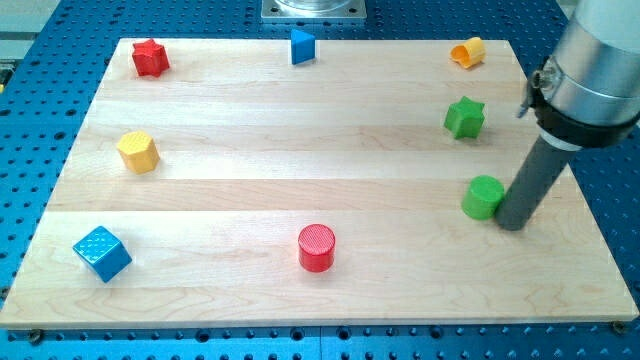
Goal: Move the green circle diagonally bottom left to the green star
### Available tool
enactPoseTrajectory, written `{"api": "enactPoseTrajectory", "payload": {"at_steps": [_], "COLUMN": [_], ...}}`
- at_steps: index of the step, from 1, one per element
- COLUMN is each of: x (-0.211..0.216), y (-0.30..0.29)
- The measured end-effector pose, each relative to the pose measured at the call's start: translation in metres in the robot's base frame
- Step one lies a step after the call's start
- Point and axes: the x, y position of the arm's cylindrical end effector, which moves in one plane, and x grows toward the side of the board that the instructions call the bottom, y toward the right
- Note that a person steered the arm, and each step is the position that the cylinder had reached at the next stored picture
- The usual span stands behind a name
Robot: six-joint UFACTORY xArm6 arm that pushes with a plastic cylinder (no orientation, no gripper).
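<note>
Surface: you have a pale wooden board [300, 180] on a blue perforated table [40, 100].
Green circle [483, 197]: at 6 o'clock of the green star [465, 117], well apart.
My tip [512, 224]: bare rod, nothing clamped, touching the circle's 4 o'clock side.

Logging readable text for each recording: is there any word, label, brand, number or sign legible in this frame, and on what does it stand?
None: no text can be read anywhere in the camera view.
The pale wooden board, the blue perforated table and the grey robot arm carry no lettering.
The coloured blocks, including the green cylinder block and green star block, are unmarked.
</note>
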Motion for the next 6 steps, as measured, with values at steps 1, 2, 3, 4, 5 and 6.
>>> {"api": "enactPoseTrajectory", "payload": {"at_steps": [1,2,3,4,5,6], "x": [-0.009,-0.025,-0.036,-0.036,-0.05,-0.05], "y": [-0.008,-0.008,-0.016,-0.032,-0.033,-0.062]}}
